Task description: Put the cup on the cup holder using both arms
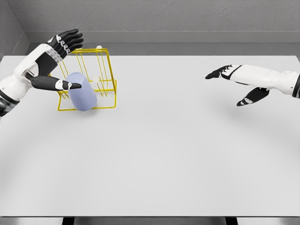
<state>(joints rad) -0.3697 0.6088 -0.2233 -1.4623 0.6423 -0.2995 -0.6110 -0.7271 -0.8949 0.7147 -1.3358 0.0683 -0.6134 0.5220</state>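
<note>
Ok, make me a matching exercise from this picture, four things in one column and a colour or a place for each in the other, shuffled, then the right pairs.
1. pale blue cylindrical cup
2. yellow wire cup holder
3. left hand
4. right hand

A. open, above the table's right side
B. yellow wire
C. open beside the rack
D. pale blue, on the rack

Pairs: 1-D, 2-B, 3-C, 4-A

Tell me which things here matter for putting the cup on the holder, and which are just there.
For the job: cup, yellow cup holder, left hand, right hand.
Just there: white table, grey wall.
</note>
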